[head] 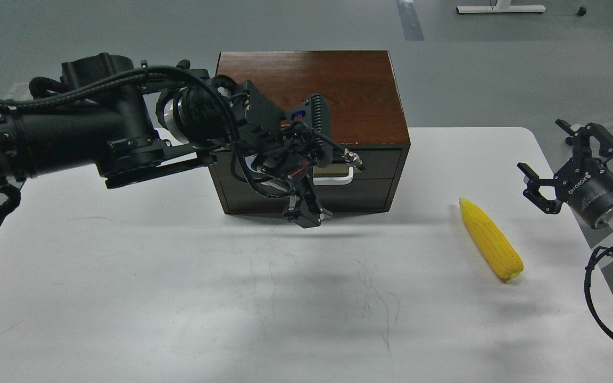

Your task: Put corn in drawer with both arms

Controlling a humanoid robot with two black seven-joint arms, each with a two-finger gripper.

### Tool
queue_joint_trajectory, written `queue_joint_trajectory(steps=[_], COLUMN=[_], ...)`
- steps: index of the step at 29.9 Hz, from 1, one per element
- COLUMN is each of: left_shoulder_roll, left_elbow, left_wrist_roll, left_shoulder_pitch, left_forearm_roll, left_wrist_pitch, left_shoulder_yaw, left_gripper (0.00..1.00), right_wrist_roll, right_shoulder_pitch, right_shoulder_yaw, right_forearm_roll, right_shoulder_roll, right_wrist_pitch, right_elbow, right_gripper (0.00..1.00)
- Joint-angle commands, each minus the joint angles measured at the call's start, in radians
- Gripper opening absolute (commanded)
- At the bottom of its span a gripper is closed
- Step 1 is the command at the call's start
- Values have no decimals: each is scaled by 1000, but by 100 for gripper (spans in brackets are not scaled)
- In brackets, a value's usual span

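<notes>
Far left, arm: your left arm (88, 133) reaches across toward the box, so it looks cast as the drawer-opener.
Left gripper: your left gripper (304, 210) hangs low before the box front, fingers too dark and end-on to tell clenched from released.
Drawer: the drawer (362, 165) sits closed in the box (338, 90), its white bar handle (338, 180) just right of your gripper, not visibly grasped.
Corn: the corn (490, 239) lies on the white table (179, 298), well right of the box, tip pointing far.
Right gripper: your right gripper (564, 162) waits released and empty just beyond the corn, likely placed for the pickup.
</notes>
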Motion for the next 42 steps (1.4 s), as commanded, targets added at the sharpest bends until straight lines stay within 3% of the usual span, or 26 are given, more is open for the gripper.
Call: queue_joint_trajectory(steps=[1, 42], left_shoulder_roll=[0, -28], left_elbow=[8, 25], left_wrist_roll=[0, 0], left_shoulder_pitch=[7, 45], left_forearm_roll=[0, 17], left_wrist_pitch=[0, 0], left_shoulder_yaw=[0, 26], left_gripper=[99, 99], right_wrist_roll=[0, 0], right_shoulder_pitch=[-4, -29], right_shoulder_yaw=[1, 12], right_forearm_roll=[0, 0], right_shoulder_roll=[0, -6], right_wrist_pitch=[0, 0], right_elbow=[2, 2], right_gripper=[100, 100])
